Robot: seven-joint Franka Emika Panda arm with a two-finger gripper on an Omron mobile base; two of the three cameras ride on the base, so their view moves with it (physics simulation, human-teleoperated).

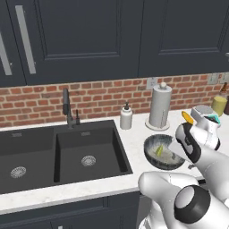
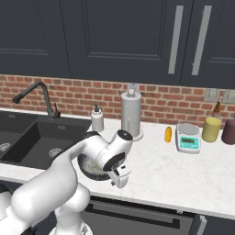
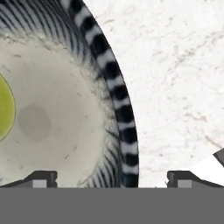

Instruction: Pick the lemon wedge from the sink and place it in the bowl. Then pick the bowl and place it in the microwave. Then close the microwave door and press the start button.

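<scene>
The bowl (image 1: 148, 150), striped outside and pale inside, stands on the white counter just right of the black sink (image 1: 71, 152). The yellow-green lemon wedge (image 1: 159, 151) lies inside it, and shows at the left edge of the hand view as the lemon wedge (image 3: 4, 107). My gripper (image 3: 113, 179) is open and straddles the bowl's near rim (image 3: 118, 87), one fingertip over the inside and one over the counter. From the right, the gripper (image 2: 120, 176) points down at the bowl (image 2: 89, 170), which is mostly hidden behind the arm. The microwave and its door are out of view.
A paper towel holder (image 1: 160, 106) and a soap dispenser (image 1: 126, 117) stand behind the bowl, the faucet (image 1: 68, 107) behind the sink. Further right sit a kitchen scale (image 2: 188, 137), a small yellow item (image 2: 168, 134) and two cups (image 2: 211, 129). Bare counter (image 2: 174, 170) lies right of the bowl.
</scene>
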